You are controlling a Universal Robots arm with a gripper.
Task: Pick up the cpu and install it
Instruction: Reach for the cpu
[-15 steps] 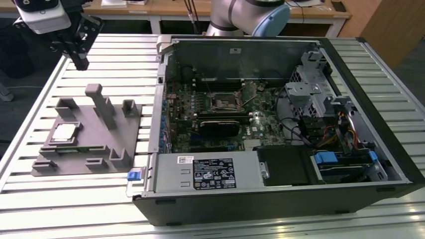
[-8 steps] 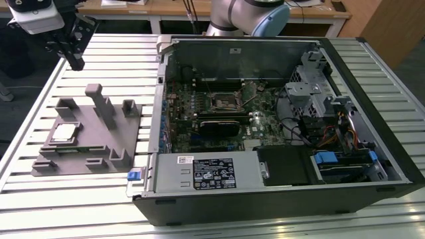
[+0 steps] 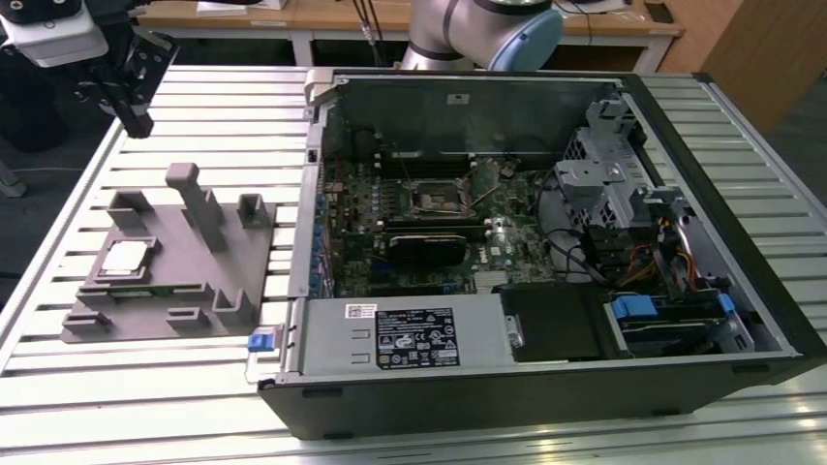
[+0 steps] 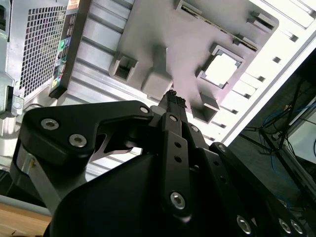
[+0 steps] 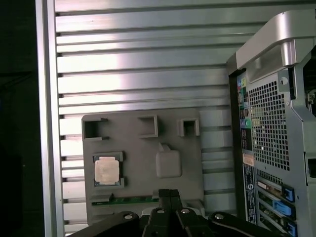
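The cpu [image 3: 126, 257], a small square chip with a silvery top, lies flat in a recess of the grey plastic fixture [image 3: 194, 281] on the slatted table, at the exterior view's left. Both wrist views look down on the cpu [image 4: 220, 69] [image 5: 107, 171] in the fixture [image 4: 163, 29] [image 5: 143, 143]. My gripper [image 3: 136, 124] hangs in the air behind the fixture, well above it and apart from the chip. Its black fingers [image 4: 172, 100] [image 5: 169, 193] are pressed together with nothing between them. In the open computer case, the dark square socket [image 3: 440, 199] sits on the motherboard.
The open computer case [image 3: 543, 378] fills the middle and the exterior view's right, its wall close beside the fixture. A tall post rises from the fixture. A green strip [image 5: 128, 200] lies in a fixture slot near the cpu. Bare table slats [image 3: 207, 107] lie behind the fixture.
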